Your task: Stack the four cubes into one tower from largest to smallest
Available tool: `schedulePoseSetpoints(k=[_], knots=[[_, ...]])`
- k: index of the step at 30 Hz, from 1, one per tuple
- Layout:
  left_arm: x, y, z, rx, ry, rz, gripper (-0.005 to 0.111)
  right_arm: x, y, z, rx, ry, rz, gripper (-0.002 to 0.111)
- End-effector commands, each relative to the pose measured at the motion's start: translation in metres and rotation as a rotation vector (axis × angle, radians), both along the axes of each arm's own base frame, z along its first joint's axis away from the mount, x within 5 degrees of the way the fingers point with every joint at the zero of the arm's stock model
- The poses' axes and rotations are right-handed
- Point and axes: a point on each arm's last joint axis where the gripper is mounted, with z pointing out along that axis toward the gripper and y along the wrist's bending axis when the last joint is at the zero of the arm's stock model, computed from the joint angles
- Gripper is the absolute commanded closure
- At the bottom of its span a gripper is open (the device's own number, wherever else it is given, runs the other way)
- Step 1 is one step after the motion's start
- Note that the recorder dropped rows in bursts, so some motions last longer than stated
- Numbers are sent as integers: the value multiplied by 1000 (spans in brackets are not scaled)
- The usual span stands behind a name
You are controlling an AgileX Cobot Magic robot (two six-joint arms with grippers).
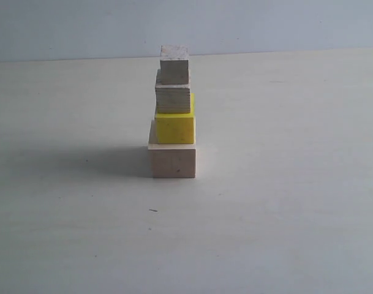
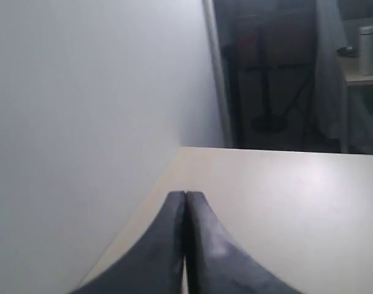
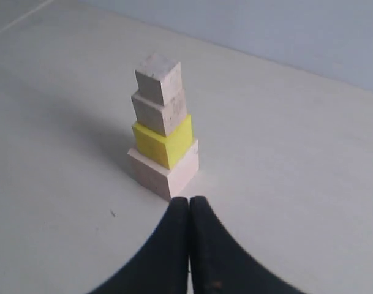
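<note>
While the tower stands toward the far edge of the desk, your right hand is clenched high above the desk, and your left hand is clenched higher still.

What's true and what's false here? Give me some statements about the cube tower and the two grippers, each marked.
1. The tower has the pale wood cube as its base. True.
2. The yellow cube sits directly on the pale wood cube. True.
3. The greyish cube lies apart from the tower. False: the greyish cube rests on the yellow cube, under the smallest cube.
4. The right gripper holds the smallest cube. False: the right gripper is shut on nothing, apart from the tower.
5. The left gripper is shut and empty. True.
</note>
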Motion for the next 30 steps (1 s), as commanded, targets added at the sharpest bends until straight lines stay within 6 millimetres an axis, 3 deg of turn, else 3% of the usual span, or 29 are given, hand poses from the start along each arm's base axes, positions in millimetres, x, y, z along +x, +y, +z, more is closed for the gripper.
schedulePoseSetpoints(k=[1, 5, 9, 15, 18, 21, 24, 30], knots=[[-31, 18, 23, -68, 26, 307, 107, 4, 2, 9, 71, -99, -8, 108], [-74, 33, 27, -157, 24, 480, 107, 7, 2, 18, 69, -223, 4, 108], [-120, 49, 20, -229, -30, 648, 107, 14, -1, 33, 21, -459, -15, 108], [-173, 68, 1, -319, -103, 811, 107, 9, -9, 79, 56, -783, -65, 108], [-189, 70, -4, -352, -122, 822, 107, 4, -21, 103, -55, -875, -136, 108], [-200, 72, -6, -369, -149, 830, 107, 0, -45, 125, -145, -895, -329, 108], [-206, 73, -7, -379, -161, 831, 107, -12, -66, 136, -109, -888, -485, 108], [-206, 74, -25, -394, -107, 843, 107, -58, -89, 124, 73, -904, -452, 108]])
